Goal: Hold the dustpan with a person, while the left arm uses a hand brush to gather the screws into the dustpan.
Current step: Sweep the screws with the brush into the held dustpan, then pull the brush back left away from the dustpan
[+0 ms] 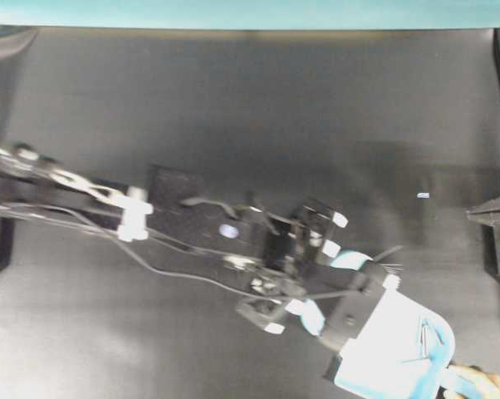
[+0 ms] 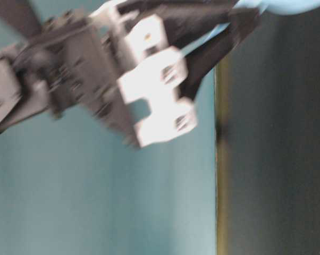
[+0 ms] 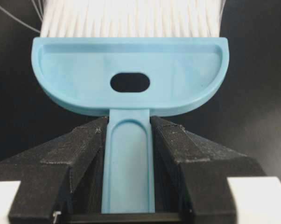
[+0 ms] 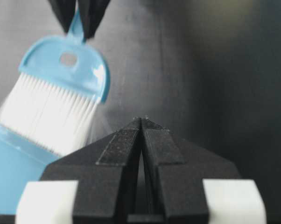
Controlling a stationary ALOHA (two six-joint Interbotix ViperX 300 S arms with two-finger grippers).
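Black matting covers the table, with a teal wall behind it.

At the bottom right corner of the overhead view, the person's hand shows only as a few bare fingers at the short handle of the dustpan; whether they pinch it or merely rest on it cannot be told. The dustpan lies flat on the mat, its wide front edge turned toward the left arm. Inside the pan, toward its rounded back, lie the screws, thin and grey, close together.

The left gripper is pinching the slim handle of the hand brush, one black finger pressed on each side of it. The brush's white bristles reach the dustpan's front edge, slanting down onto it. A few stray bristles stick out beside the brush, just above the dustpan in the overhead view.

Well apart from the dustpan, at the overhead view's right edge, the right gripper has its pointed fingers pressed together on nothing.
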